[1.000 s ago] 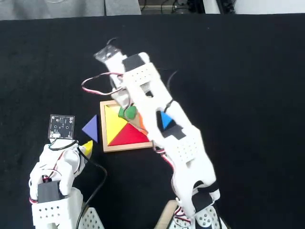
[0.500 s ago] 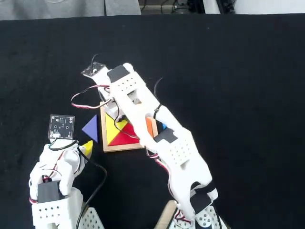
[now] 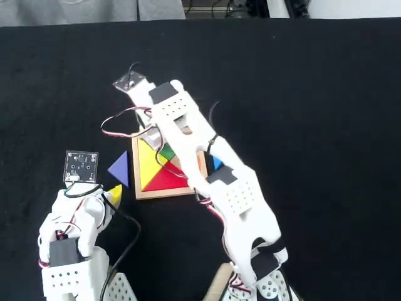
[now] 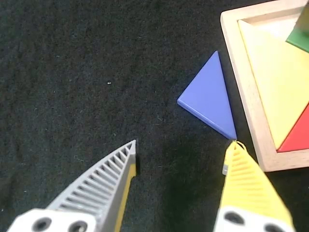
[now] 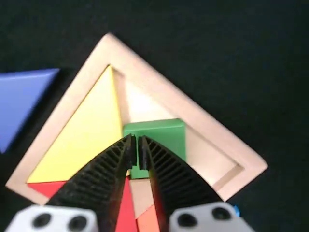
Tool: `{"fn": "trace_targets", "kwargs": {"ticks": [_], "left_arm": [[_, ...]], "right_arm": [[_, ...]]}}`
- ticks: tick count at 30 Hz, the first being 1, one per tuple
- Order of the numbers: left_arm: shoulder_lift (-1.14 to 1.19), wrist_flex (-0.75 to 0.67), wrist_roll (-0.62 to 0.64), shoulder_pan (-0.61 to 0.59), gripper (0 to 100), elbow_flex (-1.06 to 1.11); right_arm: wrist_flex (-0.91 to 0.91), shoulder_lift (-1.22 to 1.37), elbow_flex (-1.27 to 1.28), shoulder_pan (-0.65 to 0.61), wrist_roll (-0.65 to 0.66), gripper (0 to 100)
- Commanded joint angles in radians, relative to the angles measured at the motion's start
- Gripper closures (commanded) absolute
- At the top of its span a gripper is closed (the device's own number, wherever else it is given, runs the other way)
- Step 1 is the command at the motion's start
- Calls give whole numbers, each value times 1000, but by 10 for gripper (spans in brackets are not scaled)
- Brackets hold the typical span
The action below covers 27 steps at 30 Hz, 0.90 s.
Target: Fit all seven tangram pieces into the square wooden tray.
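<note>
— Shifting left over the last second, the right gripper [image 5: 135, 141] is now hanging over the tray's [image 5: 203, 124] upper part, left of centre in the high view.
— Jaws?
— Pressed almost together, tips touching the green piece [image 5: 161, 137] at its edge beside the yellow triangle [image 5: 84, 135]. It is lying inside the tray; whether flat, I cannot tell.
— Then it should be nudging, not gripping: small sideways pushes, keeping the yellow triangle undisturbed.
— And the left gripper [image 4: 183, 145]?
— Spread wide, waiting beside the blue triangle [image 4: 210, 96], which is lying just outside the tray's left rim.
</note>
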Motion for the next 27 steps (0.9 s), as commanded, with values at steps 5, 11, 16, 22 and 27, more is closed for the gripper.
{"fn": "trace_targets", "kwargs": {"ticks": [5, 11, 16, 22, 27], "left_arm": [[-6, -17, 5, -5, 712, 19], [-6, -17, 5, -5, 712, 19], [-6, -17, 5, -5, 712, 19], [-6, -17, 5, -5, 712, 19], [-6, -17, 5, -5, 712, 19]], "right_arm": [[101, -21, -160, 86, -2, 987], [299, -21, -390, 158, 0, 987], [305, -47, -421, 204, -2, 987], [305, -186, -285, 210, -2, 987], [304, -360, -117, 209, -2, 987]]}}
